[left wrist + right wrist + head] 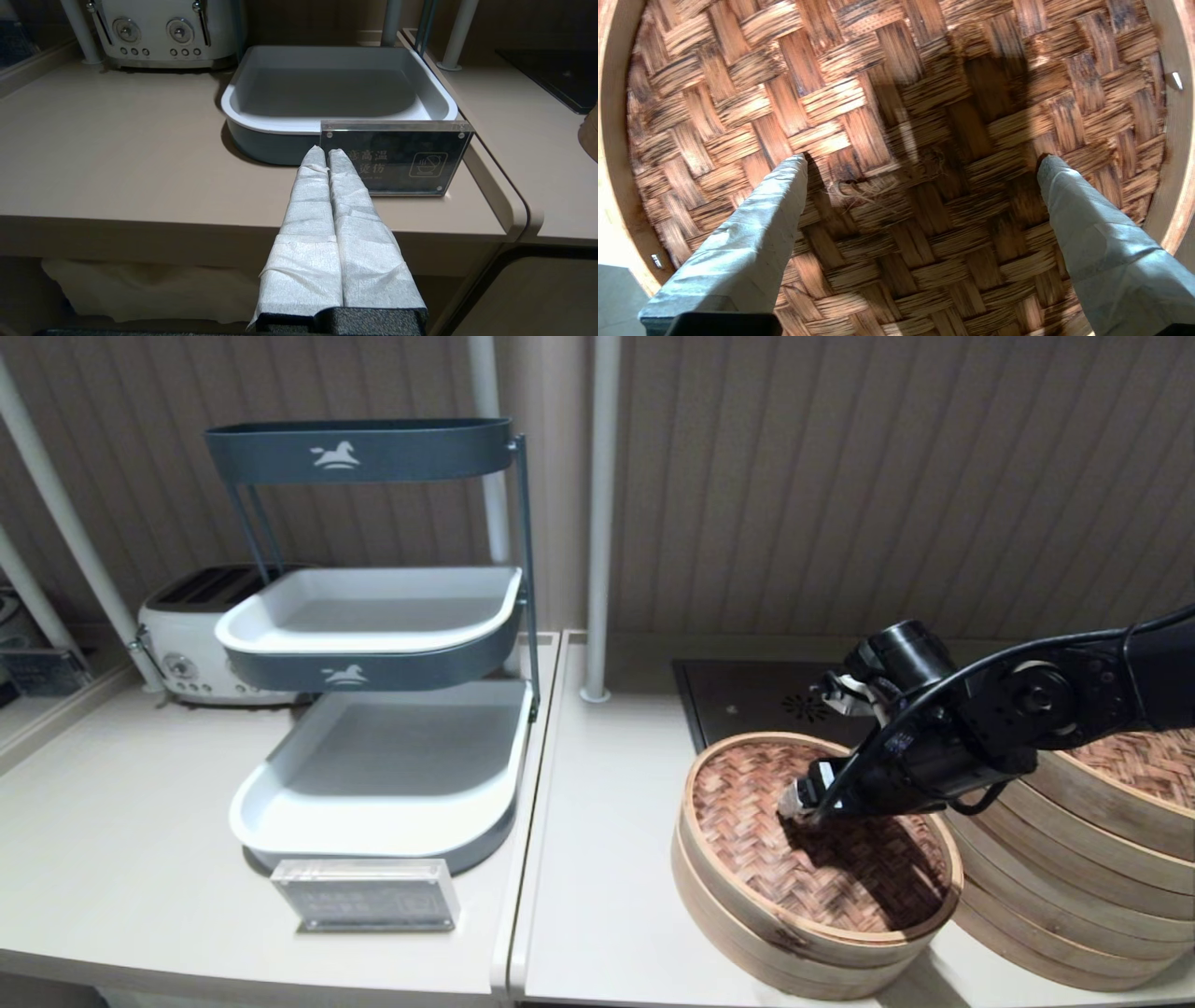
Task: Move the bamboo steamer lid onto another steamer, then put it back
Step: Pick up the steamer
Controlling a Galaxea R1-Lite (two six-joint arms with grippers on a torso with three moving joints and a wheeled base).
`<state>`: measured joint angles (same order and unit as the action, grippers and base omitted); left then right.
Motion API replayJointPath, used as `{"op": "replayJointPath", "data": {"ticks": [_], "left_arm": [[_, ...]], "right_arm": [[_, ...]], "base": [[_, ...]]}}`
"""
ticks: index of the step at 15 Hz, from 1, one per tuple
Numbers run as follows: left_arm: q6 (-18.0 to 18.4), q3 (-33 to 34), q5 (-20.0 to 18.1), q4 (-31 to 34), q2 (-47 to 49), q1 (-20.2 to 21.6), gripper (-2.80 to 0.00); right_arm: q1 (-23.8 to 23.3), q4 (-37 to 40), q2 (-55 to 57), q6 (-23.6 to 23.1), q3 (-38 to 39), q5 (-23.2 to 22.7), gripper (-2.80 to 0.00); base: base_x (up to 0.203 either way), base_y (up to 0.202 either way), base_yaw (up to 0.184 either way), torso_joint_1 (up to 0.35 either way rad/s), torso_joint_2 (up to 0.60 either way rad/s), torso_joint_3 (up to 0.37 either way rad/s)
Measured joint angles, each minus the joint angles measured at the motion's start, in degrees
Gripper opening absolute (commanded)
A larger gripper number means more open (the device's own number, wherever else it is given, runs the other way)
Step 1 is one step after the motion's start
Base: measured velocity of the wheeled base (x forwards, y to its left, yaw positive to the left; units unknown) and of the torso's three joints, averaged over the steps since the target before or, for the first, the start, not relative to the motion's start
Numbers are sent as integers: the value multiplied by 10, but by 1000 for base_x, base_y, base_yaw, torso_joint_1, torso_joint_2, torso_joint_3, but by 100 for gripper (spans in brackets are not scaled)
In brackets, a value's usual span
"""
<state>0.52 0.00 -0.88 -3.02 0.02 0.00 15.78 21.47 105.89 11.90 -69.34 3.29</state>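
Jaws of the right gripper point(920, 161) spread wide, tips low over the woven top of the bamboo steamer lid point(831, 845), straddling the tiny centre loop point(852, 186) without pinching it. Lid seated on a low steamer point(747, 933) on the desk point(597, 896), dark smudge on its near rim. Just beside it, toward the robot's right, another steamer point(1055, 896): the tall stack of pale rings, woven top of its own partly visible. Probably a small adjustment after the lid was put back, grasp not yet made. Next move calls for settling lower, closing on the loop, nudging the lid slightly on its own steamer, then letting go. Left gripper point(327, 154) parked off the desk's front edge, jaws pressed together.
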Motion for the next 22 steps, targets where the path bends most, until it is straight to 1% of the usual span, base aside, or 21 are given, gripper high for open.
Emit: {"op": "replayJointPath", "data": {"ticks": [4,5,6,9,18,22], "left_arm": [[0,0,0,-1,0,0,-280],[0,0,0,0,0,0,-280],[0,0,0,-1,0,0,-280],[0,0,0,-1,0,0,-280],[0,0,0,0,0,0,-280],[0,0,0,-1,0,0,-280]], "right_arm": [[7,-4,0,-1,-4,5,0],[9,-4,0,-1,-5,6,-16],[11,-4,0,-1,-5,7,-280],[16,-6,0,0,-4,20,-280],[21,-17,7,0,0,19,-280],[22,-24,6,3,-10,20,-280]], "base": [[0,0,0,0,0,0],[0,0,0,0,0,0],[0,0,0,0,0,0],[0,0,0,0,0,0],[0,0,0,0,0,0],[0,0,0,0,0,0]]}}
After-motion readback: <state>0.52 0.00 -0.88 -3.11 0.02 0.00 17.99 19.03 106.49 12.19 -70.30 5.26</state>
